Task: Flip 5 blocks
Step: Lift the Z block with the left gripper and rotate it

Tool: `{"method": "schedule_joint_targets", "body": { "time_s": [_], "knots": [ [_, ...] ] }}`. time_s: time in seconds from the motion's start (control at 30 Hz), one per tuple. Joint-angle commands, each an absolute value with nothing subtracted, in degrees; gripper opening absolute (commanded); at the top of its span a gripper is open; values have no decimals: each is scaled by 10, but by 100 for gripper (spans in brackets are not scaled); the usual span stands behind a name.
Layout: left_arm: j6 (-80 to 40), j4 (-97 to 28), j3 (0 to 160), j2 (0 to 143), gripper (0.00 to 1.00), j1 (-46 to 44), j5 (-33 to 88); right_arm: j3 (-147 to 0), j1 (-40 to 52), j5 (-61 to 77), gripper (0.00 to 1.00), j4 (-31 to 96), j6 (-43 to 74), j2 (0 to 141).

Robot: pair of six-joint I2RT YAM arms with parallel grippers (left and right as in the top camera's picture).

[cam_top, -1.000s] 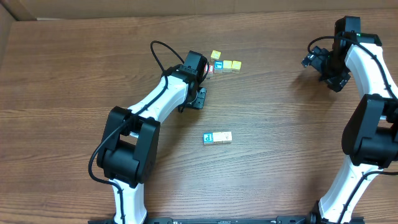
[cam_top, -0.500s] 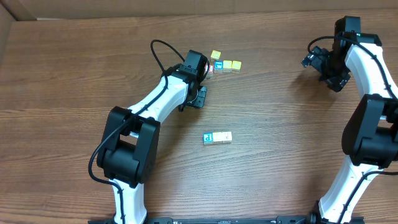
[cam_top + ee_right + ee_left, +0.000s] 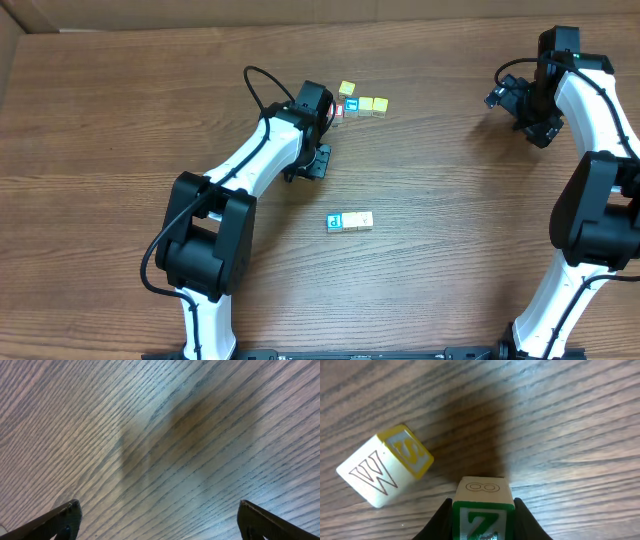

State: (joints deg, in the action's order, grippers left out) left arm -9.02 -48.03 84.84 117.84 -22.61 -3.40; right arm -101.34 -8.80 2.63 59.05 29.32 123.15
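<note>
In the left wrist view my left gripper point(image 3: 483, 512) is shut on a green-faced block point(image 3: 482, 520) with a Z, its dark fingers pressed against both sides. Its cream top face point(image 3: 482, 489) carries a faint mark. A whitish block point(image 3: 382, 477) with a W and a yellow-edged face lies tilted to the left, apart from the gripper. Overhead, the left gripper point(image 3: 312, 160) is below a cluster holding a blue-faced block point(image 3: 351, 105). A teal-faced block point(image 3: 336, 221) and two pale blocks point(image 3: 359, 220) form a row at mid-table. My right gripper point(image 3: 160, 522) is open over bare wood.
A red-faced cube point(image 3: 338, 111) and bright yellow cubes point(image 3: 372, 104) sit in the cluster at the back, with one more yellow cube point(image 3: 346, 88) behind them. The right arm point(image 3: 590, 120) stands at the far right edge of the wooden table point(image 3: 450, 200).
The left gripper's jaws have closed onto the green-faced block, and in the overhead view the gripper has shifted slightly down the picture. The right arm has not moved.
</note>
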Motion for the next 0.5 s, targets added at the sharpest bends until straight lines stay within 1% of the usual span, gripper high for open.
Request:
{"method": "schedule_joint_targets", "body": {
  "time_s": [0.0,0.17,0.43,0.47],
  "knots": [
    [-95,-481,875,1138,20,-225,-23,-1023,-88,27,100,587,291,1214],
    [-119,-522,875,1124,20,-225,-19,-1023,-88,27,100,587,291,1214],
    [-171,-634,874,1124,17,-225,-18,-1023,-88,27,100,587,291,1214],
    [-183,-642,874,1124,15,-225,-18,-1023,-88,27,100,587,291,1214]
  ]
}}
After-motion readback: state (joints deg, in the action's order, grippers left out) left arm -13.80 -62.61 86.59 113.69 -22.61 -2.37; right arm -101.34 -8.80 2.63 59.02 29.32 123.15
